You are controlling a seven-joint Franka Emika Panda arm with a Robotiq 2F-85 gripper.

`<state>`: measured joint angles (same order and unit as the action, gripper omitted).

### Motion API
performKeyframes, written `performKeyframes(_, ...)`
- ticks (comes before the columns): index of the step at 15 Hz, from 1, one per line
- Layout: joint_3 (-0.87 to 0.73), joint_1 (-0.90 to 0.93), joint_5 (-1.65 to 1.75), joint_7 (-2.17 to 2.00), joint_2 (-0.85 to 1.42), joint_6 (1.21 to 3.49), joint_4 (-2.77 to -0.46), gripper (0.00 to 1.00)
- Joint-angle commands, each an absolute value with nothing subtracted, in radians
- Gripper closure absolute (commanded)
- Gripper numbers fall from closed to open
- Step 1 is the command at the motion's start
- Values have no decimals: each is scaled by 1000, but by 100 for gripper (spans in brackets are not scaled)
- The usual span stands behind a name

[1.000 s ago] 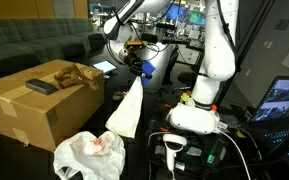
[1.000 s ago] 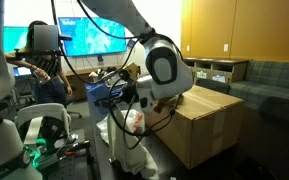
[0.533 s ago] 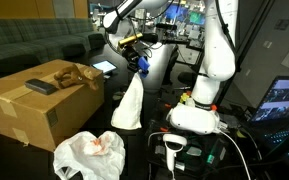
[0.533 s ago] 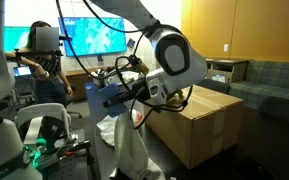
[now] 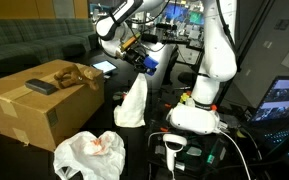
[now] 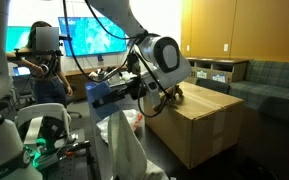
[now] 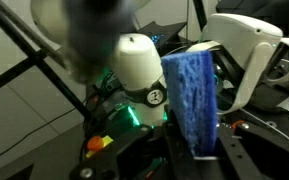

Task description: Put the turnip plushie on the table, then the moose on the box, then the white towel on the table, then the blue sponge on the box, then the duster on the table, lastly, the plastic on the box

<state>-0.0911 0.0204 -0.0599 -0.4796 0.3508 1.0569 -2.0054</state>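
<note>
My gripper [image 5: 140, 59] is shut on the blue sponge [image 5: 145, 65] and holds it in the air beside the cardboard box [image 5: 29, 112]. In the wrist view the sponge [image 7: 191, 95] stands upright between the fingers, with the gripper [image 7: 192, 152] clamped on its lower end. It also shows in an exterior view [image 6: 101, 95]. The brown moose [image 5: 76, 74] and a dark oblong object [image 5: 41, 86] lie on the box top. The white towel [image 5: 132, 103] hangs from the gripper along with the sponge. The crumpled white plastic [image 5: 87, 156] lies in front, with something orange in it.
The robot's white base [image 5: 199, 110] stands right of the towel, with cables and a handheld device [image 5: 174, 150] in front. A person [image 6: 46, 70] stands at screens behind. The box [image 6: 199, 120] fills one side of the table.
My gripper has risen a little with the sponge and turned away from the box. The white towel has shifted at its lower edge.
</note>
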Motion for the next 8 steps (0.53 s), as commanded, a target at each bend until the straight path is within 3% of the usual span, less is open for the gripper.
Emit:
performKeyframes(1, -58, 34, 86, -330, 356, 993, -1983, 97)
performKeyframes(8, -116, 28, 251, -484, 424, 806, -1901, 97)
